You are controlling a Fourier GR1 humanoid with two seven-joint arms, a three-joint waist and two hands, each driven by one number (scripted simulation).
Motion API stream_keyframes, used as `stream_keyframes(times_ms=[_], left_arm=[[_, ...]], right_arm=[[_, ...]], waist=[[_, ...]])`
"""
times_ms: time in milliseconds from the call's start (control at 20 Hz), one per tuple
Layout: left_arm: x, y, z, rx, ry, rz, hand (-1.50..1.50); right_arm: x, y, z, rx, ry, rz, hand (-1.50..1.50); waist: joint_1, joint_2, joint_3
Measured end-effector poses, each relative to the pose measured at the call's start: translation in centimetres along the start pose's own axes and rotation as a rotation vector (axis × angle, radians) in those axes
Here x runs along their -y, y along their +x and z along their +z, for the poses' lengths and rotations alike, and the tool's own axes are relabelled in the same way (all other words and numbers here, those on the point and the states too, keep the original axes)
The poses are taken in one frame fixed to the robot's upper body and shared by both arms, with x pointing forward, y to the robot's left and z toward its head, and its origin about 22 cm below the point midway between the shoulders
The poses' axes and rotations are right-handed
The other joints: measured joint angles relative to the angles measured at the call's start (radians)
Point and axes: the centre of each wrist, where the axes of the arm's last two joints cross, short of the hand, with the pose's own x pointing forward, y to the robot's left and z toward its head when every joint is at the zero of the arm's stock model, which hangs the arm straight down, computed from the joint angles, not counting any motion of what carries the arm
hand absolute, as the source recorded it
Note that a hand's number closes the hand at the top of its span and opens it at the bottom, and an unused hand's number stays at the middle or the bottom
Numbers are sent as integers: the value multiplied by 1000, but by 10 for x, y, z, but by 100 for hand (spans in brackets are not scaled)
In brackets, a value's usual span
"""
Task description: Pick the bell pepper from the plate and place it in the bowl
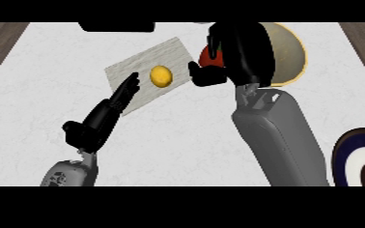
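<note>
Nearest me, at the lower right corner below the right forearm, a dark blue and white plate [351, 157] shows only in part. The left hand [107, 111] rises from the lower left with its fingers straight and relaxed, holding nothing, their tips just reaching the edge of a pale grey board [146, 75]. A yellow, lemon-like fruit [161, 76] lies on that board, just beyond those fingertips.

Further back, the right hand [231, 53] stands at the left edge of a tan round bowl [292, 53], its grey forearm running up from the lower right. The fingers and thumb are curled round the red bell pepper [210, 55], which shows at the hand's left side, mostly hidden by the palm; whether it is over the bowl yet I cannot tell.

To my eye the step in hand is placing the pepper in the bowl. Done well, the hand should carry the pepper over the bowl and lower it in, keeping the fingers closed until the pepper sits in the bowl's hollow.

At the far edge, to the left of the right hand, a black object [118, 26] is cut off by the view.
</note>
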Motion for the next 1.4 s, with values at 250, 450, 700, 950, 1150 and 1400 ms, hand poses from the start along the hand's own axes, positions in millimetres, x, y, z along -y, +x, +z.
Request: stream_keyframes(times_ms=[250,450,700,950,1150,1400], left_arm=[[-2,3,1,-1,2,-7,0],[3,1,0,-2,2,-8,0],[-4,3,0,9,-1,-12,0],[-7,2,-3,14,-4,-9,0],[-1,-2,-1,15,-6,-7,0],[4,0,-1,17,-12,-9,0]], right_arm=[[-4,-22,-33,-62,-43,73,150],[-10,-51,-50,-84,-126,158,150],[-16,-89,-75,-104,-172,221,150],[-17,-129,-91,-217,19,224,150],[-21,-149,-97,-271,167,121,-150],[-20,-169,-103,-214,178,13,-150]], waist=[[-2,2,0],[-3,4,0],[1,5,0],[7,9,1],[11,10,1],[13,10,1]])
